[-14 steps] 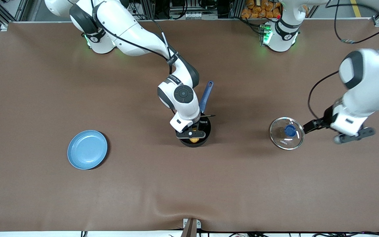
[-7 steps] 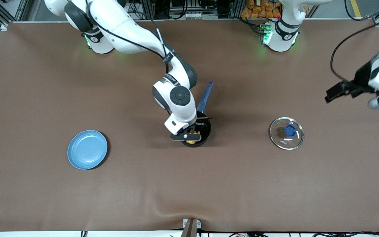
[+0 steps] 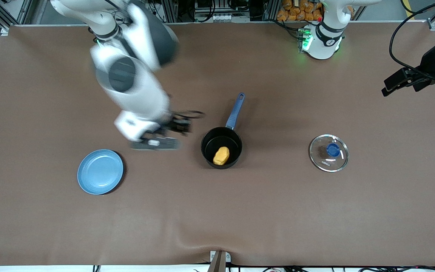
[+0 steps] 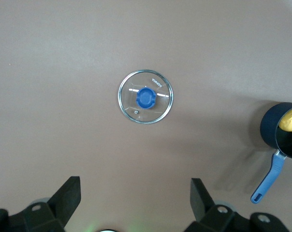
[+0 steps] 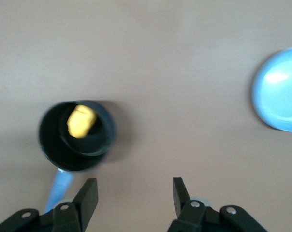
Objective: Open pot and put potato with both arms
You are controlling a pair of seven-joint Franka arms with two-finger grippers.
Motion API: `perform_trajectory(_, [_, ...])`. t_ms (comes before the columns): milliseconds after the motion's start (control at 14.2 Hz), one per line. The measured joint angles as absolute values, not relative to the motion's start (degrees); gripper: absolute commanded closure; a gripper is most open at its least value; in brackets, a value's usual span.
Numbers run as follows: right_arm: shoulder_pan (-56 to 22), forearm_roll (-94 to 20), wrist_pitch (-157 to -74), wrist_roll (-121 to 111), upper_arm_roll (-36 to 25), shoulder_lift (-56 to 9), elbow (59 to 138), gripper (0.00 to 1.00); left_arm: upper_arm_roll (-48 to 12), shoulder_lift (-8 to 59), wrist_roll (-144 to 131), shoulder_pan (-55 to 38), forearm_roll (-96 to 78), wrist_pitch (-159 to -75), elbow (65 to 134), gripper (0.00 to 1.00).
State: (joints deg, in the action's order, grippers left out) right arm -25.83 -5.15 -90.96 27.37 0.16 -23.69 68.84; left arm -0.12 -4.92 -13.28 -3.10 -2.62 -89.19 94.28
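Potato (image 3: 221, 155) sits in pot (image 3: 221, 152), lid (image 3: 329, 152) beside it. Right gripper (image 3: 157, 143), blurred, prob. empty, fingers apart, over table between pot and plate (image 3: 100, 172). Left gripper (image 3: 415, 81) spread wide, raised near pot's lid.

From my station I log these non-task items.

1. Blue plate (image 3: 100, 172): one flat, round, light blue dish lying empty on the desk, toward the right arm's end and nearer to the front camera than the arm bases. Part of it also shows in the right wrist view (image 5: 280, 90).

2. Desk (image 3: 217, 211): one broad surface covered in plain brown sheeting, with a slight ripple at the edge nearest the front camera.

3. Orange objects (image 3: 300, 9): a cluster just off the desk's edge by the idle middle arm's base; I cannot tell what they are.

4. Metal framing and cables along that same edge.
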Motion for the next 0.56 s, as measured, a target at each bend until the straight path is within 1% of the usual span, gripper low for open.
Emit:
perform_trajectory(141, [-19.7,-5.2,-84.0,23.0,0.0,-19.1,68.9,0.0,-0.3,-4.9,-13.3,-3.1,-2.6,-88.5,93.4,0.0])
perform_trajectory(282, [-14.7,-5.0,-78.8,18.6,-0.1,-16.2,69.1,0.0,-0.4,-4.9,-13.2,-3.2,-2.3,-87.8,92.7,0.0])
perform_trajectory(424, [-11.8,-3.5,-76.6,15.5,-0.1,-14.8,69.6,0.0,-0.9,-4.9,-12.6,-3.5,0.6,-87.0,92.3,0.0])
perform_trajectory(565, [-10.6,-1.5,-76.5,14.5,-0.1,-14.7,70.1,0.0,-2.2,-4.9,-11.2,-3.5,2.3,-86.8,91.9,0.0])
